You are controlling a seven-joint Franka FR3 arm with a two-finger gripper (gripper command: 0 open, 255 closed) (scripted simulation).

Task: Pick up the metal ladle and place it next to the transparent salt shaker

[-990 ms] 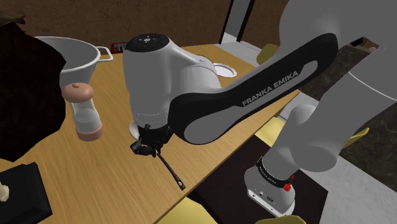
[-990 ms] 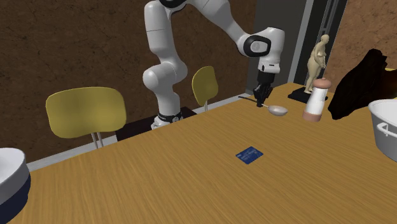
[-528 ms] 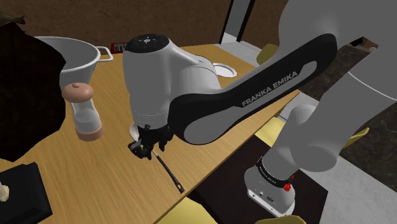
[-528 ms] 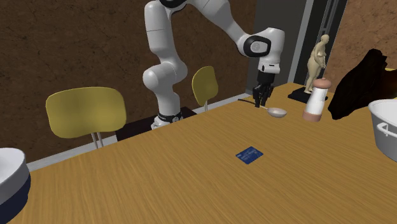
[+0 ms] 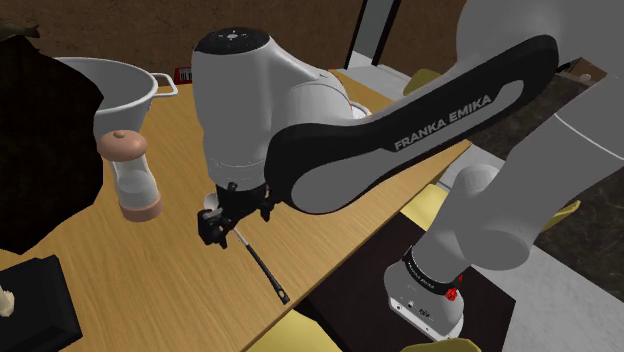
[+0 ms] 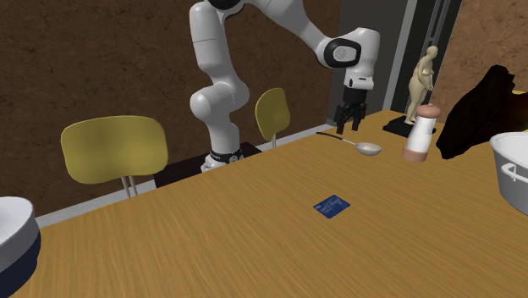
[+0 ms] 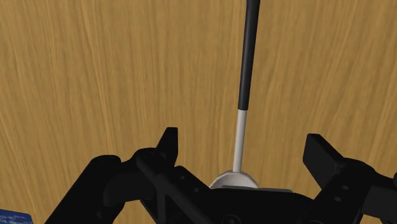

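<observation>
My all-black pincer (image 5: 222, 226) hangs spread open above the desk, its 2 fingers (image 7: 169, 149) standing apart and touching nothing. Directly beneath it the silvery round-bowled ladle (image 7: 247, 57) lies flat on the light-brown wooden desk (image 5: 150, 290). Its bowl sits under my palm, and its long black handle runs out between the fingers toward the desk edge by my stand. Near the bowl but apart from it, the clear salt shaker with a pinkish-brown cap and base (image 5: 132, 178) stands upright. Beyond the shaker sits a large white pot (image 5: 115, 90). In the second exterior view, 1 small blue card (image 6: 332, 206) lies farther along the desk.
</observation>
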